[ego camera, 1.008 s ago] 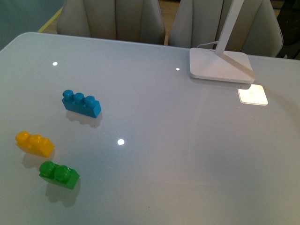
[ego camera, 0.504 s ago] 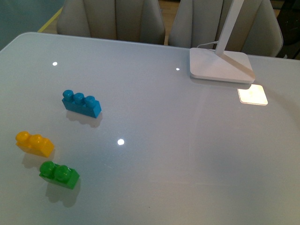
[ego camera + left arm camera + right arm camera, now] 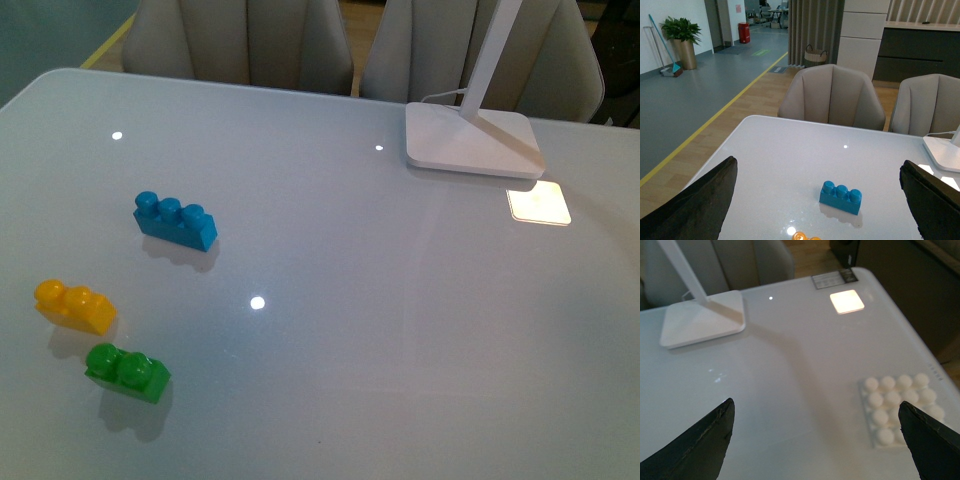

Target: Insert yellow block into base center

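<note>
Grippers: my left gripper (image 3: 817, 165) and right gripper (image 3: 816, 407) both gape wide, holding nothing.
Yellow block (image 3: 75, 306): far left of the lamp foot (image 3: 470, 140) and nearer me, not yet picked up.
Green brick (image 3: 126, 371): just beside the yellow one, so a sloppy descent could knock it or grab it instead.
Blue brick (image 3: 175, 221): left of the lamp foot, probably clear of my approach.
Base (image 3: 902, 407): apart from the lamp foot, near the table edge. It is probably loose, so off-centre pressing may slide or tip it.
</note>
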Controlling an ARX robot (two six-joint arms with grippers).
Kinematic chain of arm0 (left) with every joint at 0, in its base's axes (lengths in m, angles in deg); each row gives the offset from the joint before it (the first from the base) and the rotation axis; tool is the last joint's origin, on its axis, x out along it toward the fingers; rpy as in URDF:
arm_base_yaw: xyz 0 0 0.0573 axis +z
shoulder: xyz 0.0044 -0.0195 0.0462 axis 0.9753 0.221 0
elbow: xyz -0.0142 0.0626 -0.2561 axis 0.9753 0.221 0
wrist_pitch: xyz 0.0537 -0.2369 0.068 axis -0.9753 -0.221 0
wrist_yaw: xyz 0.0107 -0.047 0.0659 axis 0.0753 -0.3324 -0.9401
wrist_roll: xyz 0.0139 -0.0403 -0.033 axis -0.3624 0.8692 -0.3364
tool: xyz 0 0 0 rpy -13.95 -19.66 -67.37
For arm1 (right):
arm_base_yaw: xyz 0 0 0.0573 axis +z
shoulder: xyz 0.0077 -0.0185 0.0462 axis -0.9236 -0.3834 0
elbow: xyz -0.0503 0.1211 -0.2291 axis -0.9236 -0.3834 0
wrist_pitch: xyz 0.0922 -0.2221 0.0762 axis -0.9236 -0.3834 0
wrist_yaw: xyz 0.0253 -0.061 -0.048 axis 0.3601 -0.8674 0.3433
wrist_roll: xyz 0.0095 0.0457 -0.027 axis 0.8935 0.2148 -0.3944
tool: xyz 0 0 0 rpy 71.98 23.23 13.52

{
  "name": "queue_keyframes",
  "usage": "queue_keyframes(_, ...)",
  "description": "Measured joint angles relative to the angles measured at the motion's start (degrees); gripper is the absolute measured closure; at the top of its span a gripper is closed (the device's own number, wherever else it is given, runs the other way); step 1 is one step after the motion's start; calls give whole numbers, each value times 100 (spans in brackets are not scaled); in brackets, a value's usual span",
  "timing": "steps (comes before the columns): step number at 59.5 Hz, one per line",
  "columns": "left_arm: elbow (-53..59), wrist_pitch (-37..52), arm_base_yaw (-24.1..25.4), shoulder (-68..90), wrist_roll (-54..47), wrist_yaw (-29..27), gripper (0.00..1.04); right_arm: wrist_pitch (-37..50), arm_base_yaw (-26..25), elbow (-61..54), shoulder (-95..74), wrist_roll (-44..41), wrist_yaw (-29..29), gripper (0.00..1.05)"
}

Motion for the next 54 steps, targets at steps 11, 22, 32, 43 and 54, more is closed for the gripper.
queue_keyframes(11, 0, 0, 0, 0, -2, 0, 7, 772, -855, 1005, -2557, -898, 216, 9)
queue_keyframes(22, 0, 0, 0, 0, -2, 0, 7, 800, -896, 1926, -4293, -1567, -42, 9)
queue_keyframes(32, 0, 0, 0, 0, -2, 0, 7, 723, -802, 2662, -5407, -1950, -424, 9)
queue_keyframes(43, 0, 0, 0, 0, -2, 2, 7, 595, -767, 3254, -6100, -2039, -492, 9)
queue_keyframes(54, 0, 0, 0, 0, -2, 0, 7, 562, -767, 3659, -6561, -2162, -560, 9)
